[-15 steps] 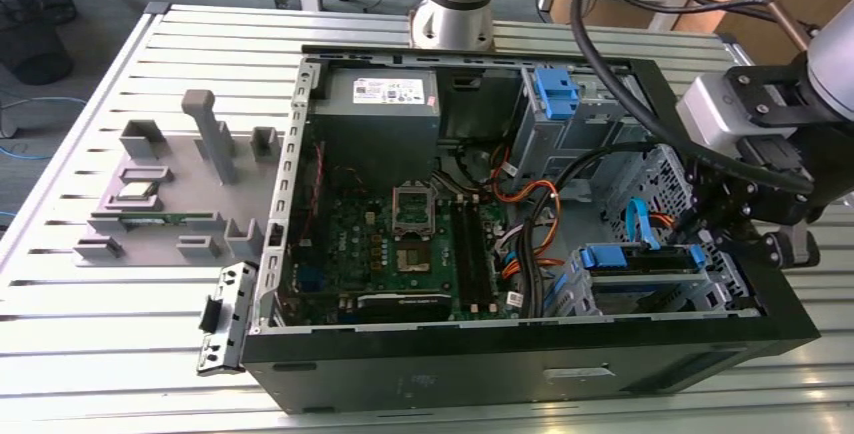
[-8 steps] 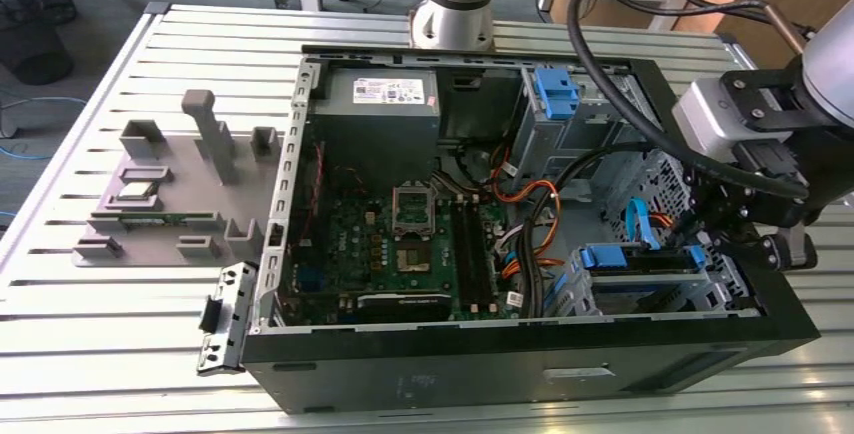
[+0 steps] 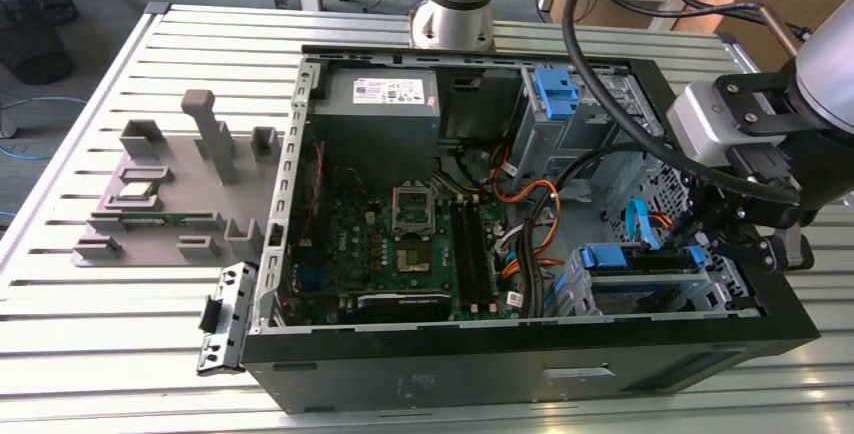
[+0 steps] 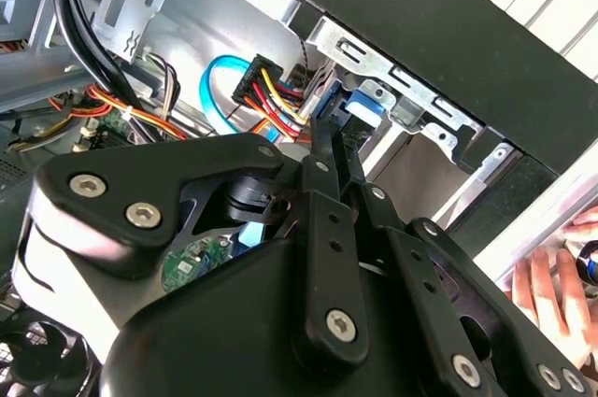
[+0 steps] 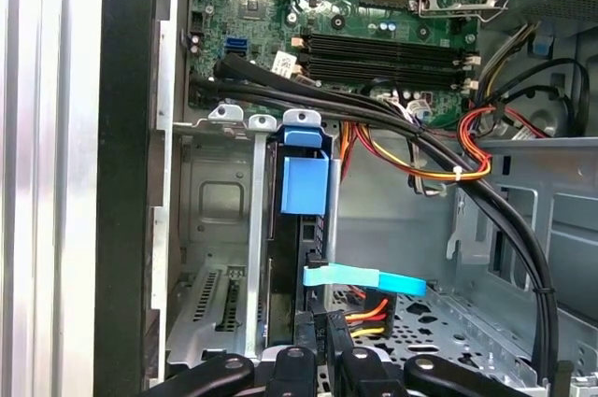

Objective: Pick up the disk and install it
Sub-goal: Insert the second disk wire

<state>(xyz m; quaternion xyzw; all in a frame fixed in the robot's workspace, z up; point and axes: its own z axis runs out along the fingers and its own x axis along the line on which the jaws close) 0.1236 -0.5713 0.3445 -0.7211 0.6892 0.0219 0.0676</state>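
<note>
Disk, a flat black drive in blue plastic rails (image 5: 301, 229), stood edge-on in the metal bay at lower centre, directly ahead of the black gripper (image 5: 313, 360), whose jaws looked nearly closed on its rear edge.

Open black computer case (image 3: 400, 379) at frame centre, green motherboard (image 3: 400, 244) inside. Grey plastic fixture (image 3: 174, 194) at left on slatted metal table (image 3: 107, 354).

The gripper (image 3: 747, 239) hangs at the open PC case (image 3: 400, 379), on the exterior view's right, fingers hidden. Just beside it, w/ blue rails, the disk (image 3: 627, 259) sits in the drive cage. Well apart: motherboard (image 3: 400, 244), grey fixture (image 3: 174, 184).
</note>
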